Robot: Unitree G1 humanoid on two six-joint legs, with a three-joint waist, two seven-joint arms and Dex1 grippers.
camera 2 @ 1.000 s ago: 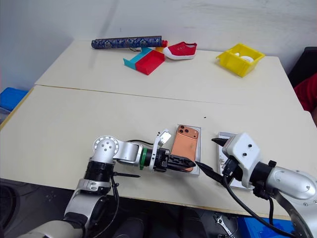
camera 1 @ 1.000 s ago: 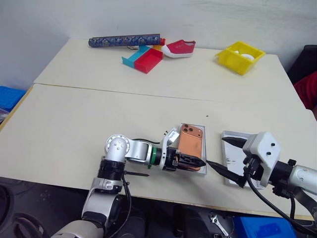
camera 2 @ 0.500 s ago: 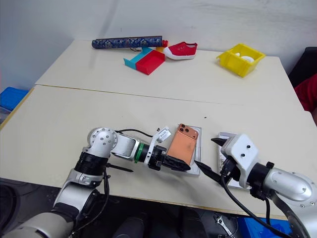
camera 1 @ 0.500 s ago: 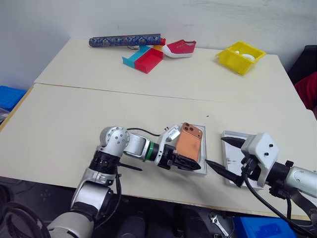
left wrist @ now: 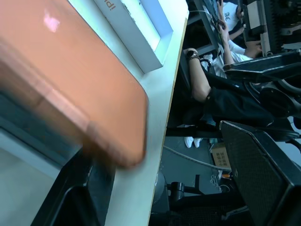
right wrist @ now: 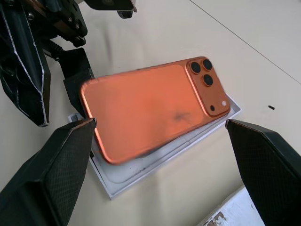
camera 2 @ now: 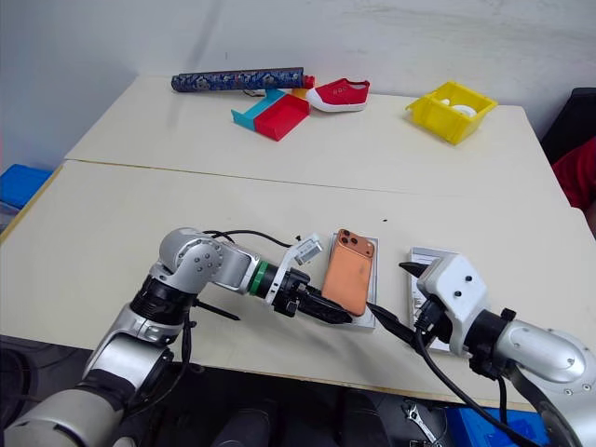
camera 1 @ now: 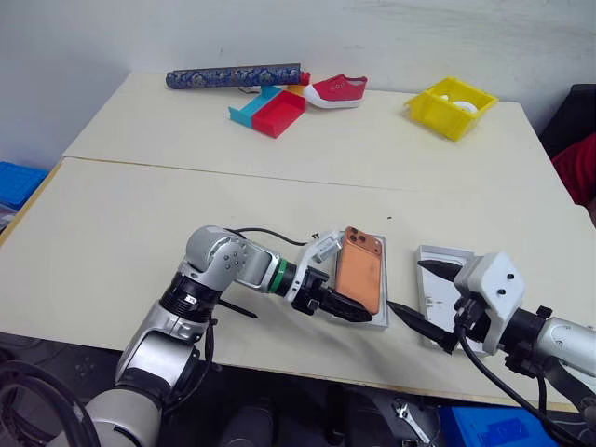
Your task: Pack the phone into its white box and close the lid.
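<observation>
Phone (camera 1: 359,272) sits in the lower centre of the left eye frame, tilted over the white box (camera 1: 379,315), propped at its near end by the left gripper (camera 1: 346,305), whose black fingers are part open at that end; the camera end points up the frame. It looks stiff, thin and slick-backed (glass or polished metal, I judge), light enough for a two-finger hold but liable to slip or pivot if gripped at one end alone. Taking it across its short width near the middle would give a steadier hold; the lens cluster is best left untouched.

Just right of it, the right gripper (camera 1: 427,297) hangs with its fingers spread wide and nothing between them, over the lid (camera 1: 438,279), which lies flat on the table (camera 1: 140,214) near the lower right.

White box and lid both lie close to the table's near edge at the bottom of the frame, so a push toward the bottom could tip them off. Open tabletop stretches to the left and up the frame; the yellow bin (camera 1: 452,107), red shoe (camera 1: 337,90) and red tray (camera 1: 277,114) stand well apart at the top.
</observation>
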